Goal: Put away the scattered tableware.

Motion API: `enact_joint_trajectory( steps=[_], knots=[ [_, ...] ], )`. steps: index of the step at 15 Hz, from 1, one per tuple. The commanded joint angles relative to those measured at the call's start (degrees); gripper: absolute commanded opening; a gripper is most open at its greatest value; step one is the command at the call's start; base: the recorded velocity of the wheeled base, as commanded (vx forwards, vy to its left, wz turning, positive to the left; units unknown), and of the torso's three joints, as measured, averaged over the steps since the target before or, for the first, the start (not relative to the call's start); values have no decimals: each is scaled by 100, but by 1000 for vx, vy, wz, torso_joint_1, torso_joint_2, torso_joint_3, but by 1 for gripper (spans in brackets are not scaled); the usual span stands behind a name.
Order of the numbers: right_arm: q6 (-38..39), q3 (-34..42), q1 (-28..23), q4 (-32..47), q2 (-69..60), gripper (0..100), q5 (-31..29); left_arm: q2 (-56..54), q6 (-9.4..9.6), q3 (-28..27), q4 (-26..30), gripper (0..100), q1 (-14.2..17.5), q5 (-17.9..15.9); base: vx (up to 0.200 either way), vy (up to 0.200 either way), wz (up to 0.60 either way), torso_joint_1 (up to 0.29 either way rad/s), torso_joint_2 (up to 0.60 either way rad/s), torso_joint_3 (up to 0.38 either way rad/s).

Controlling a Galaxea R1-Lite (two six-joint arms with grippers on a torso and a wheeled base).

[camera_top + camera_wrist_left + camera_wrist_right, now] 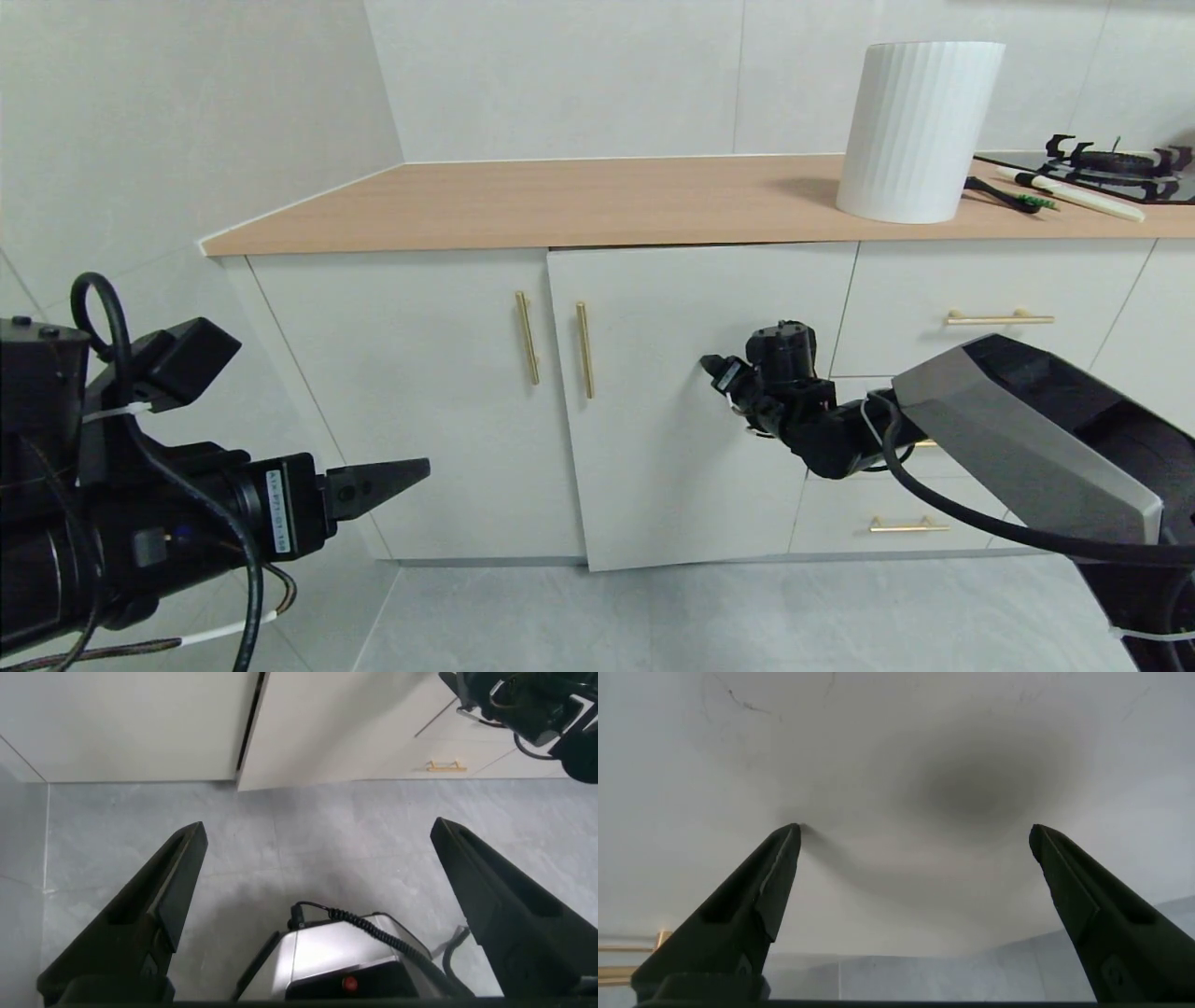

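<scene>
On the wooden countertop [560, 201] at the far right lie a black utensil with a green part [1013, 196] and a long white utensil [1083, 199]. Beside them stands a tall white ribbed container [920, 131]. My right gripper [721, 371] is open and far below them, its fingertips close against the face of the white cabinet door [691, 439], which stands slightly ajar. In the right wrist view that gripper [914, 831] has the plain door surface [906, 756] between its spread fingers. My left gripper [411, 471] hangs low at the left, open and holding nothing, over the floor [318, 829].
Two gold vertical handles [583, 350] sit where the cabinet doors meet. Drawers with gold handles [999, 318] are at the right. A black stove burner [1111, 161] is at the counter's far right end. Grey tiled floor [747, 616] lies in front of the cabinets.
</scene>
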Motion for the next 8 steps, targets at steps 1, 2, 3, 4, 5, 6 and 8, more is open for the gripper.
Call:
enact_joint_trajectory(
  steps=[1, 2, 3, 4, 5, 6, 8],
  knots=[
    [-2, -22, -12, -1, 22, 100, -17, 8, -3, 1, -4, 100, 0, 1, 0, 0, 0, 0, 0, 0],
    [7, -162, -21, 17, 58, 100, -43, 8, -11, 1, -4, 100, 0, 10, 0, 0, 0, 0, 0, 0],
    [15, -329, -82, 184, 145, 100, -210, 8, -11, 1, -13, 100, 0, 10, 0, 0, 0, 0, 0, 0],
    [15, -470, -91, 298, 216, 100, -289, 17, -11, 1, -13, 100, 0, 10, 0, 0, 0, 0, 0, 0],
    [24, -593, -108, 404, 277, 100, -342, 25, -11, 1, -4, 100, 0, 10, 0, 0, 0, 0, 0, 0],
    [33, -637, -126, 439, 304, 100, -360, 25, -11, 1, -4, 100, 0, 10, 0, 0, 0, 0, 0, 0],
    [33, -637, -135, 439, 304, 100, -369, 34, -11, 1, -4, 100, 0, 10, 0, 0, 0, 0, 0, 0]
  ],
)
